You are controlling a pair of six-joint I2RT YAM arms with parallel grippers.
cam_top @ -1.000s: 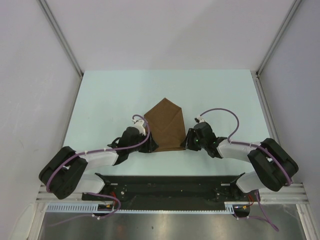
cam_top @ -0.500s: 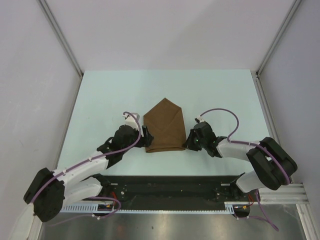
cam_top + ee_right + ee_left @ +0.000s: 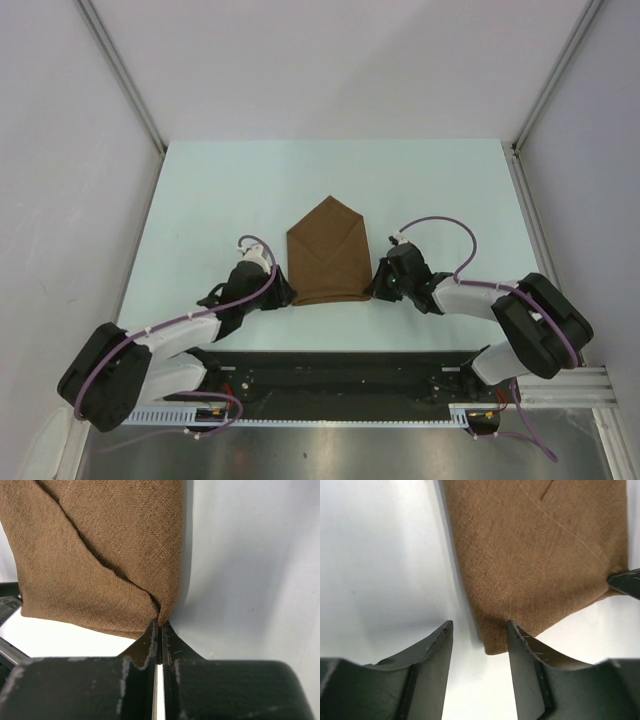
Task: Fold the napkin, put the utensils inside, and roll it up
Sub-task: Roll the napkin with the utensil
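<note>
Since half a second ago the left arm has moved a little to the left, and the left gripper (image 3: 284, 292) is beside the near-left corner of the napkin (image 3: 327, 255). The right arm has hardly shifted.

The napkin lies flat in the middle of the table (image 3: 215, 190), a little toward the near side. It is a folded brown packet with a point at its far end and a straight near edge, and diagonal folds cross its top.

In the left wrist view, the left gripper's jaws stand a moderate way apart, holding nothing. The near-left corner of the napkin (image 3: 530, 565) lies just ahead of the gap and touches the right finger (image 3: 527, 665).

The right gripper (image 3: 159, 623) sits at the near-right corner. Its jaws are closed to a thin slit and the fingertips appear to pinch the very tip of that corner, where the folds of the cloth (image 3: 100, 555) run together.
</note>
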